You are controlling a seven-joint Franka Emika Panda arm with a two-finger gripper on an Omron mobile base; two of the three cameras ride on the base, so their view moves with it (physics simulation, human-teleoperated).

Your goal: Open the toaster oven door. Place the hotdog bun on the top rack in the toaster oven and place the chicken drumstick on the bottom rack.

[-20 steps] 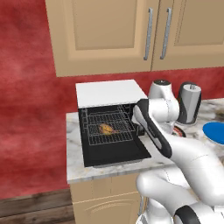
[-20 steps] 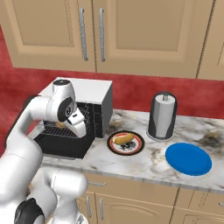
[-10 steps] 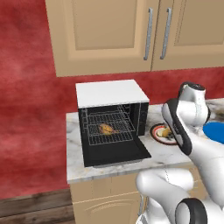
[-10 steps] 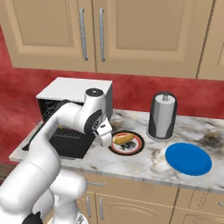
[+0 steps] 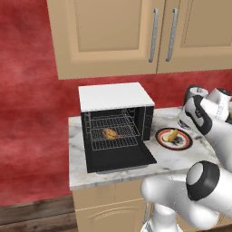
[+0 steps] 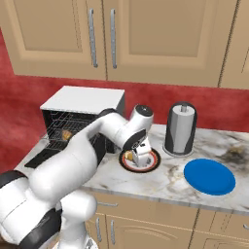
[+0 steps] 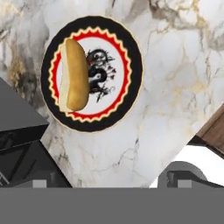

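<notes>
Gripper (image 6: 141, 154) wide open, holds nothing, above hotdog bun (image 7: 74, 74) on plate (image 7: 127, 57), frame upper left; toaster oven door (image 5: 121, 158) down.

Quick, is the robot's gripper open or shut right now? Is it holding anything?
Gripper: open, holding nothing, above the hotdog bun on the plate.

The plate (image 7: 118, 65) was black-rimmed with a red-and-yellow zigzag ring. The hotdog bun (image 7: 74, 74) was golden tan; the counter (image 7: 175, 87) was white-grey marble

One bun (image 7: 75, 74), one drumstick (image 5: 109, 133) — two plates (image 7: 131, 87).
</notes>
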